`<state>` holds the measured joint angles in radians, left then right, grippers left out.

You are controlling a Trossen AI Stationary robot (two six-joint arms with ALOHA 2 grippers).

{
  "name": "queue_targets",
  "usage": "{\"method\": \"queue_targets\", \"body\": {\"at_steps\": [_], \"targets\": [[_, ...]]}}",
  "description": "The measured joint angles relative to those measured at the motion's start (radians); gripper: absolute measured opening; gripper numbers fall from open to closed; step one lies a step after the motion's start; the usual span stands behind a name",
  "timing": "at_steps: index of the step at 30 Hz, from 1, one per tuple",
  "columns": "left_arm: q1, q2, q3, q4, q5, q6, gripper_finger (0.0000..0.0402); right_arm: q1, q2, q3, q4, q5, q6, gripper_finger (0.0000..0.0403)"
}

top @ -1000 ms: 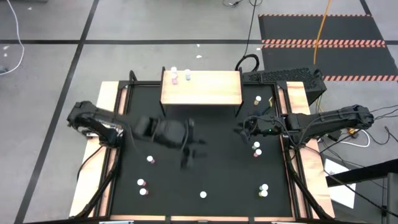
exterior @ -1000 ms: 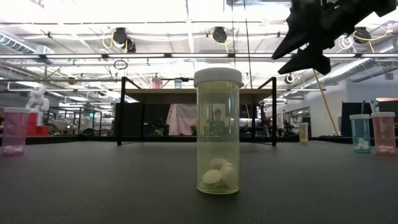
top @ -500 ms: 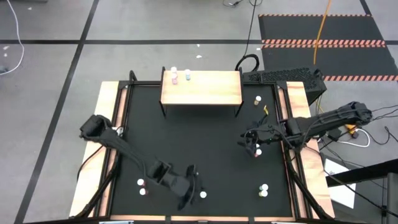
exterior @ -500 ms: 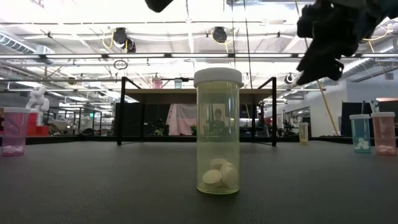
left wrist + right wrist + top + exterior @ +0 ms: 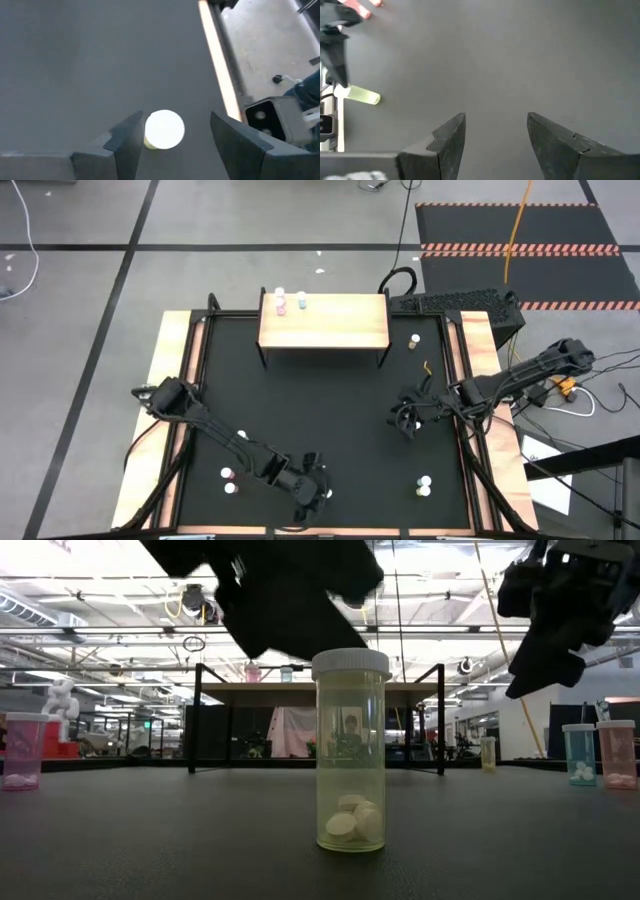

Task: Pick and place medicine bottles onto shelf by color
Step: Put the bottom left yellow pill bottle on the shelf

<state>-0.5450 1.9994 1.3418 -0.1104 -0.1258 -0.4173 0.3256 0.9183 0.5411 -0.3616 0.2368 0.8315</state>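
Your left tool (image 5: 172, 131) hangs spread above the yellow bottle (image 5: 163, 129), lower center; right tool (image 5: 496, 131) spread, empty

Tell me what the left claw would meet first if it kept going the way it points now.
The left claw points down at the white cap of a yellow bottle, which sits below its open fingers, nearer one finger. It would likely meet that cap, or straddle the bottle down to the black mat; the depth is unclear.
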Motion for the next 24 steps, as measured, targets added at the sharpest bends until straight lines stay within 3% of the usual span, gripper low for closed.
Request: {"method": "queue_targets", "body": {"at_steps": [6, 10, 24], "targets": [[0.011, 0.013, 0.0, -0.018, -0.008, -0.009, 0.0269, 0.031, -0.002, 0.0, -0.001, 0.034, 0.02, 0.0208], [0.013, 0.012, 0.0, -0.038, -0.008, -0.004, 0.0268, 0.042, -0.002, 0.0, 0.006, 0.053, 0.021, 0.0208], [0.013, 0.012, 0.0, -0.051, -0.008, 0.016, 0.0139, 0.043, -0.002, 0.0, 0.028, 0.054, 0.021, 0.0208]]}}
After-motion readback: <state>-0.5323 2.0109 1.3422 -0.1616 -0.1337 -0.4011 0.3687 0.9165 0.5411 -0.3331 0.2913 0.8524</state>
